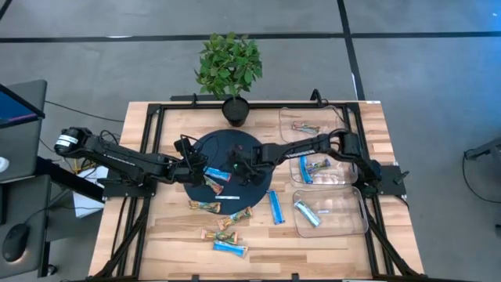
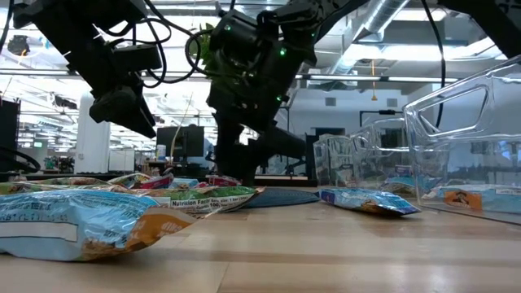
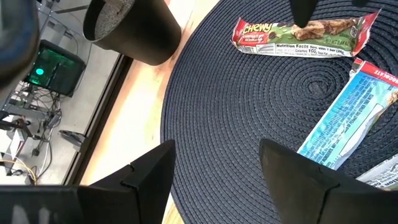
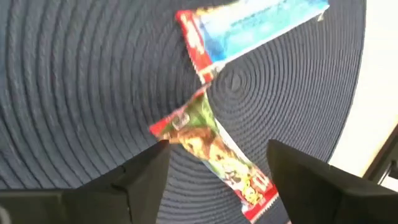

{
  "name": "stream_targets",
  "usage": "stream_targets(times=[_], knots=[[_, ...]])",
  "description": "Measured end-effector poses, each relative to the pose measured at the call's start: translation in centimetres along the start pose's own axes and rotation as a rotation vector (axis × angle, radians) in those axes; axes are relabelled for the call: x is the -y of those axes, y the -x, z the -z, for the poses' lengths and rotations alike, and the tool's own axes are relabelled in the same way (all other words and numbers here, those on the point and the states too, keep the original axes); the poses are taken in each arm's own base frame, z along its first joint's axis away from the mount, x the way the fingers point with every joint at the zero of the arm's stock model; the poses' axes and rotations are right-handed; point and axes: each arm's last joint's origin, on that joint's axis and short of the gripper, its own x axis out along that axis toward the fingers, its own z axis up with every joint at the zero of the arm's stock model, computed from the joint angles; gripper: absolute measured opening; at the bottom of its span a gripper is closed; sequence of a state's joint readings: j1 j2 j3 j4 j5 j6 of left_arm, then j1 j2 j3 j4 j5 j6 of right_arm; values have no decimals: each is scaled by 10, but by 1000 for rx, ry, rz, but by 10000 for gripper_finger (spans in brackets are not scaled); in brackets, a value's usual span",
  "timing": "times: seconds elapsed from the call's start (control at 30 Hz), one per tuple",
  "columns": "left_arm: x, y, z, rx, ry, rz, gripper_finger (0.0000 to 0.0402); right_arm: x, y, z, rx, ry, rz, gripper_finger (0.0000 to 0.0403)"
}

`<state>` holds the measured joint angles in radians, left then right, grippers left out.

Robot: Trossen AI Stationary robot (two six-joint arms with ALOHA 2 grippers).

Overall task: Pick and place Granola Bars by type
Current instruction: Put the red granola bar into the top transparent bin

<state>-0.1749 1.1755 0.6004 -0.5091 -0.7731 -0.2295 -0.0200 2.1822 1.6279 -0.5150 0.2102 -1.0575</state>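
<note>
Green granola bar [image 4: 214, 155] on mat, between open right gripper [image 4: 217, 171] fingers.

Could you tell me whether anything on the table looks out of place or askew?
A thin white strip lies at the round dark mat's front edge among the granola bars, looking like stray litter. The bars lie scattered at all angles.

My workplace: an open-plan robotics lab. Exposed ceiling ducts [image 2: 383, 20], rows of distant workstation monitors [image 2: 183, 140], a polished concrete floor [image 1: 438, 86] marked with tape lines, and a framed wooden table [image 1: 168, 235] indicate it.
</note>
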Motion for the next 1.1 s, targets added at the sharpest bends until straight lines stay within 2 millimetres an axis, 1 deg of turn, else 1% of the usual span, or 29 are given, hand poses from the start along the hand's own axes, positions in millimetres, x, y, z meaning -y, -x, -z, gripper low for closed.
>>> stream_targets(times=[0.17, 0.47, 0.77, 1.1], knots=[[0, 0, 0, 1, 1, 0, 229, 1, -1, 3, -6, 41, -2, 270], [0, 0, -1, 6, 5, 1, 229, 4, -2, 8, -3, 32, -4, 270], [0, 0, -1, 6, 5, 1, 229, 4, -2, 6, 80, 30, -39, 270], [0, 0, -1, 8, 7, 1, 229, 8, -4, 16, 81, 29, -52, 270]])
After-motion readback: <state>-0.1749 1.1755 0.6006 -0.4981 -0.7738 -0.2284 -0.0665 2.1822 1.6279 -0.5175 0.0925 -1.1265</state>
